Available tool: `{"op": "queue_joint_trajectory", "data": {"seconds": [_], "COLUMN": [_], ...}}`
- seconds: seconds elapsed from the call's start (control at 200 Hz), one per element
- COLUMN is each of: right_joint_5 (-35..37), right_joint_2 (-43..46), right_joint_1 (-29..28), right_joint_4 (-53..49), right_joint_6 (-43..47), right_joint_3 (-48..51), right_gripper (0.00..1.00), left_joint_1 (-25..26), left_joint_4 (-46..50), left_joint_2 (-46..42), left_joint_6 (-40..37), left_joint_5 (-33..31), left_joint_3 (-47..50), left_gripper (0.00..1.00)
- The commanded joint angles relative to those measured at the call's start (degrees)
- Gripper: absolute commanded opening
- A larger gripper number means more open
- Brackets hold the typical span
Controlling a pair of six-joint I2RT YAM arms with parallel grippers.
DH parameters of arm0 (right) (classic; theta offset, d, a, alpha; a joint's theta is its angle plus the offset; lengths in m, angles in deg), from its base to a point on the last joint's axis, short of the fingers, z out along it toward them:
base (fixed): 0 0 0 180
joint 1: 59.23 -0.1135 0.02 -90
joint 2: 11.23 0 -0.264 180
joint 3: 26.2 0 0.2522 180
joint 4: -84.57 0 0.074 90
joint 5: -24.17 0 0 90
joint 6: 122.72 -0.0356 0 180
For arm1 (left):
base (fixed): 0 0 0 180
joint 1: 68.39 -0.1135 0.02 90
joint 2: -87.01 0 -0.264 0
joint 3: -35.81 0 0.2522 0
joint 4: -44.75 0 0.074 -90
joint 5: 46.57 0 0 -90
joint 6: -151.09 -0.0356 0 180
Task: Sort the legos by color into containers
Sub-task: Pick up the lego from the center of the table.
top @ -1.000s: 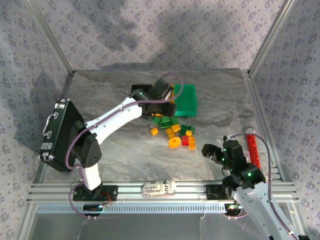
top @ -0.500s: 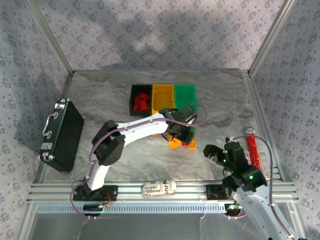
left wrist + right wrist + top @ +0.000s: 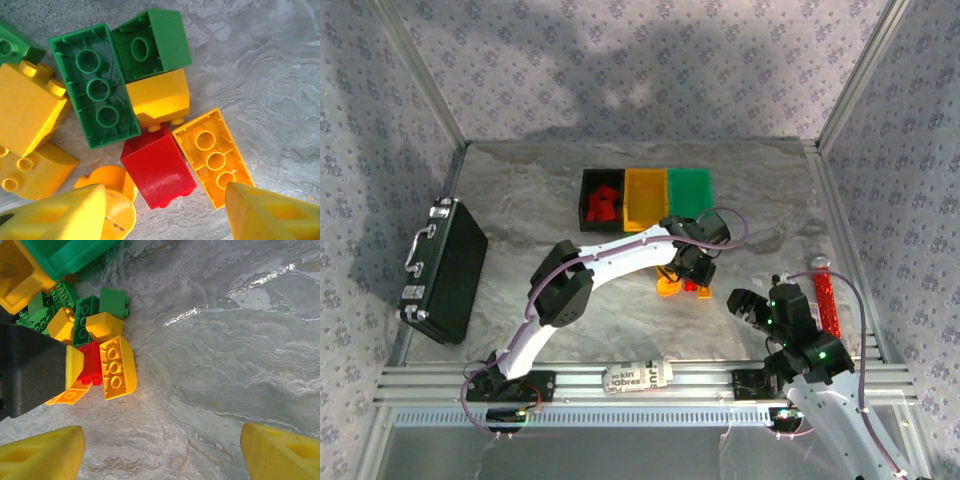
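Since a second ago the left arm has swung from over the far containers (image 3: 646, 197) out to the loose legos (image 3: 682, 280) at mid-table, and its jaws have narrowed from a wider spread. On the left, the black bin (image 3: 588, 187) of the joined row already holds several red pieces. Nearer than the bins lies the unsorted pile, with the left gripper (image 3: 165, 196) poised low over it. Its jaws stand about half open and straddle a red brick (image 3: 159, 171), with a sliver of gap showing on each side, so nothing is held yet. These bricks look light, rigid and smooth-walled, so they will not give under the pads but may skid or twist out of a skewed pinch. The red brick's two flat side walls seem the best place to take hold. It is crowded, though. A round orange piece (image 3: 114, 196) sits under the left finger, and an upturned yellow-orange brick (image 3: 214, 156) touches the red one on the other side, so either could be nudged or caught. Farther right, the right gripper (image 3: 162, 442) hangs spread wide over bare table (image 3: 240, 340), holding nothing.
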State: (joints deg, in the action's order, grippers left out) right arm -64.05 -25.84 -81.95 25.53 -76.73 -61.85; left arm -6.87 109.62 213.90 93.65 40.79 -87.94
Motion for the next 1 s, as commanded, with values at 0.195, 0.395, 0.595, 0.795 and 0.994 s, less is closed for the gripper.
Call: {"op": "queue_joint_trajectory", "data": {"seconds": [0.195,0.395,0.595,0.795,0.994], "right_joint_5": [1.00,0.98,0.94,0.86,0.85], "right_joint_2": [0.72,0.75,0.75,0.72,0.89], "right_joint_1": [0.49,0.74,0.83,0.85,0.92], "right_joint_4": [-0.76,-0.69,-0.51,-0.43,-0.43], "right_joint_6": [-0.33,-0.28,-0.25,-0.24,-0.33], "right_joint_3": [0.47,0.53,0.66,0.80,0.87], "right_gripper": [0.83,0.83,0.83,0.83,0.83], "left_joint_1": [0.05,0.01,-0.07,-0.08,-0.17], "left_joint_4": [2.65,2.91,4.64,4.90,4.68], "left_joint_2": [3.58,5.01,6.00,5.72,5.21], "left_joint_6": [1.68,1.81,1.63,1.59,1.44], "left_joint_5": [-0.53,-0.35,-1.38,-2.43,-2.91], "left_joint_3": [-3.97,-5.42,-5.85,-4.56,-3.34], "left_gripper": [0.61,0.59,0.56,0.55,0.57]}}
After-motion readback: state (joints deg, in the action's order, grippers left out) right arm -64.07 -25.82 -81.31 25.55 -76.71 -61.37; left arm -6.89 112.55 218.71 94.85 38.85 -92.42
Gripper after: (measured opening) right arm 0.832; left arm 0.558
